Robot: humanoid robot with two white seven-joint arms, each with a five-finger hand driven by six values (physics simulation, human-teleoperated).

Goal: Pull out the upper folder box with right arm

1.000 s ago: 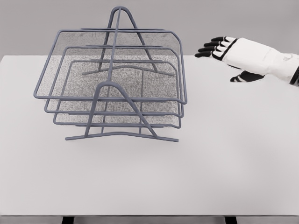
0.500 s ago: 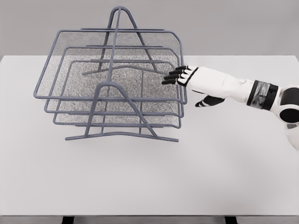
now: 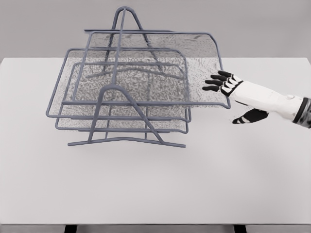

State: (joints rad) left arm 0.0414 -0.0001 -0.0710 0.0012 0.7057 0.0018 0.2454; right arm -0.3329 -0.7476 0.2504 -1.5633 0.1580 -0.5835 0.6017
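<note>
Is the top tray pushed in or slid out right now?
Slid out. The upper tray juts right, past the middle tray and lower tray; the right hand is at its right edge.

A glossy white shell is seen over the right arm [image 3: 272, 98] and the back of its hand [image 3: 232, 89], black fingers [image 3: 217, 79] and thumb are shown, and a dark band is set at the wrist.

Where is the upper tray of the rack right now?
In the head view, the upper tray juts rightward from the rack, its right edge beside the right hand.
</note>
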